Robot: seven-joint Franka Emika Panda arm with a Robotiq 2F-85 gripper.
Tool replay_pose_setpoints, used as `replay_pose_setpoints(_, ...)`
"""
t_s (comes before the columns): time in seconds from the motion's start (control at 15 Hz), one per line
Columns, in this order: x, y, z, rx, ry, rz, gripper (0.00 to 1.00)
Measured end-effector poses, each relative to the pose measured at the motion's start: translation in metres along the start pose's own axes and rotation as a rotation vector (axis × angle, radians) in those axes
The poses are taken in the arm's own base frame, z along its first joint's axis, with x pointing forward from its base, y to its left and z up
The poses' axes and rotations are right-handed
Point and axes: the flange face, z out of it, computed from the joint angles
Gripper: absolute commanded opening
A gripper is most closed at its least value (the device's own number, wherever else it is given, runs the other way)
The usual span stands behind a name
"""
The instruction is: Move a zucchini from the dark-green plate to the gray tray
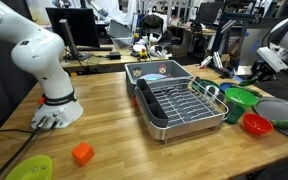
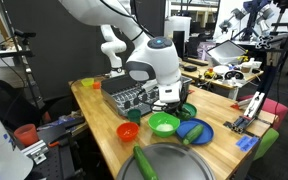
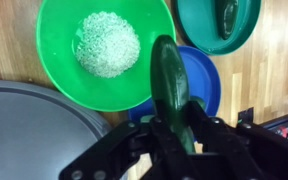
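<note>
Pinching the small, slender dark-green toy zucchini (image 3: pixel 169 85) in the black Robotiq gripper (image 3: pixel 174 138), jaws pressed against its lower end in the wrist view. Held in the air, off every dish, with the tip overlapping the near rim of the round bright-green plastic bowl (image 3: pixel 59 45) and the body crossing the round blue plastic plate (image 3: pixel 206 85). Neither on the round, shallow dark-green plate (image 3: pixel 206 35) at the upper right of that view, nor on the flat matte gray tray (image 3: pixel 34 130) at the lower left. On that dark-green plate, another dark elongated piece (image 3: pixel 227 14), cut off by the frame edge. Inside the bright-green bowl, a heap of white grains (image 3: pixel 107 43). In an exterior view, gripper (image 2: pixel 174 102) low over the cluster of dishes: dark-green plate (image 2: pixel 188 110) just behind, bright-green bowl (image 2: pixel 164 124) and blue plate (image 2: pixel 199 135) side by side in front, small red plastic bowl (image 2: pixel 128 131) beside the green one, gray tray (image 2: pixel 184 168) nearest the camera with a green elongated piece (image 2: pixel 144 162) at its rim. Too small there to tell how the jaws stand. In an exterior view, a rectangular metal basin with wire rack (image 1: pixel 179 105) in the middle of the wooden table (image 1: pixel 104 115). Well apart from the dishes, an orange block (image 1: pixel 82 153) and a yellow-green plate (image 1: pixel 29 168), near the white arm base (image 1: pixel 56 105).
</note>
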Motion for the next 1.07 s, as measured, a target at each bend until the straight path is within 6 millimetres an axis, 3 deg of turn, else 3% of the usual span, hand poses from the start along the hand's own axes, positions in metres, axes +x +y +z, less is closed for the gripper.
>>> replay_pose_setpoints(0.33, 0.021, 0.038, -0.021, -0.010, 0.068, 0.123, 0.07)
replay_pose_setpoints(0.73, 0.051, 0.088, -0.015, -0.078, 0.109, 0.318, 0.07)
replay_pose_setpoints(1.07, 0.057, 0.098, -0.001, -0.106, 0.117, 0.427, 0.07)
